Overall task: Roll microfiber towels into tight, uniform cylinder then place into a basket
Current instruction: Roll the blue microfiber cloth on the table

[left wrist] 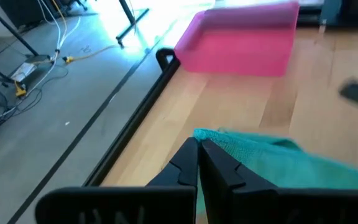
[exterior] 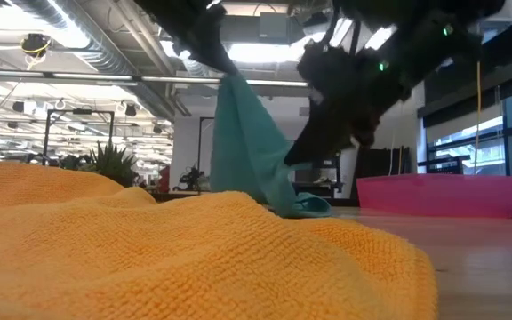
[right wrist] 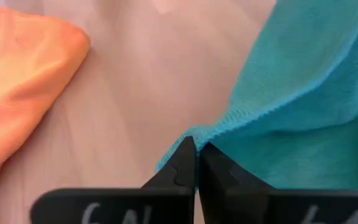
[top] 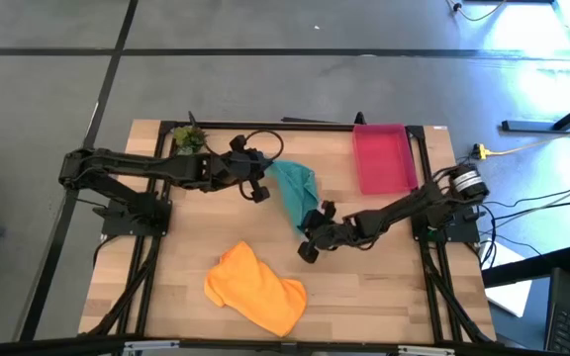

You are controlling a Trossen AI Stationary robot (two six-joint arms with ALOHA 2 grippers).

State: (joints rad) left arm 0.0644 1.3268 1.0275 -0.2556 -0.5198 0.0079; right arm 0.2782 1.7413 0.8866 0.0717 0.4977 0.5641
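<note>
left gripper (top: 258, 188), clamped on the far corner of the teal towel (top: 295, 193), held up off the desk (top: 384, 287). towel strung slantwise from there down to the right gripper (top: 308, 249), pinched shut on the near corner. orange towel (top: 255, 289) crumpled near the front, nearer the right arm. basket (top: 382, 158) at the far right. both arms reaching inward, left high, right low.

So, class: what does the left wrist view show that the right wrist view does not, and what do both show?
Only the left wrist view: the red-pink basket, the table's edge and the floor beyond. Only the right wrist view: the orange towel. Both: the teal towel, a corner pinched in that arm's shut gripper, left gripper and right gripper.
</note>
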